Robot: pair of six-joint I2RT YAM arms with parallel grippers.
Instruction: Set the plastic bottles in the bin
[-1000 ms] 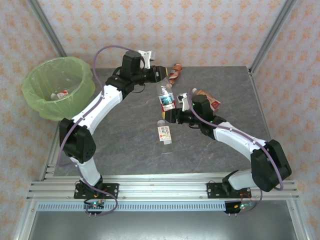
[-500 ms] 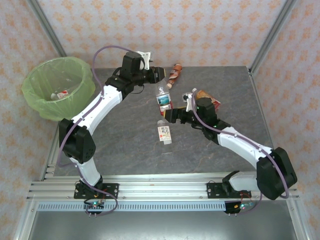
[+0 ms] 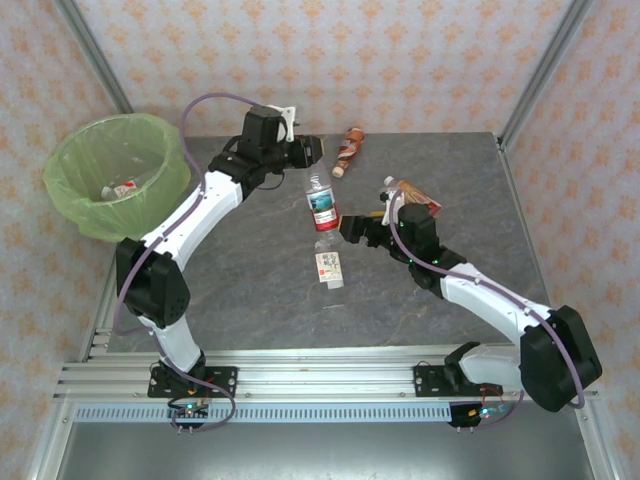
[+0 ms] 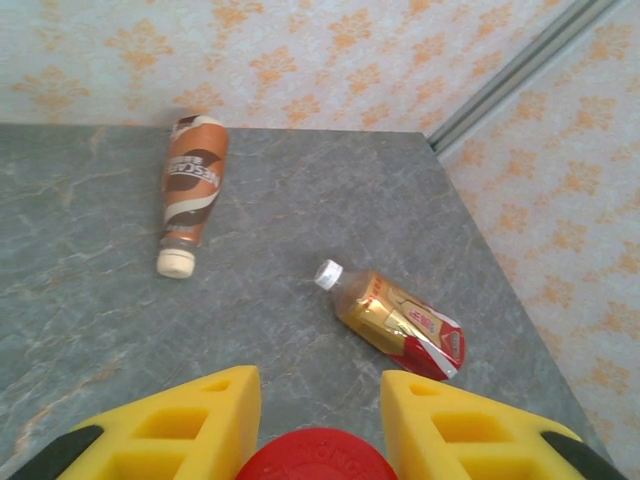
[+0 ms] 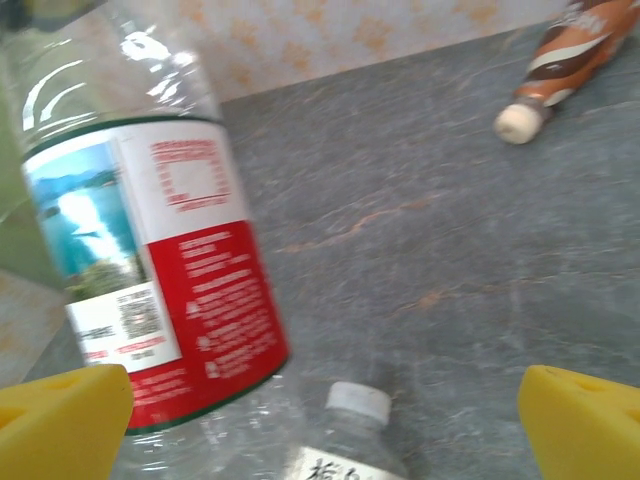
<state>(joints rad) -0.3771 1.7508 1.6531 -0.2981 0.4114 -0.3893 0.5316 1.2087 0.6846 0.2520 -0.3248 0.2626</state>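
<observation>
Clamps red-capped bottle [image 4: 315,458] in shut left end effector [image 4: 318,410], well apart from bin [image 3: 62,205]: may slip in transit. Has right end effector [image 3: 347,228] wide open beside near-upright bottle [image 3: 322,203]; could knock it askew in left one's grip.

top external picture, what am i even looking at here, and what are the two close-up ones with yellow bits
Two robot arms bolted to a table, seen from above; each ends in a two-finger gripper. The close-ups come from wrist cameras; the yellow bits are fingers. The left gripper is shut on a red cap, seemingly a bottle's. The right gripper is open, facing a clear labelled bottle. Another clear bottle, a brown bottle and a gold one lie on the table. The green-lined bin sits left.
</observation>
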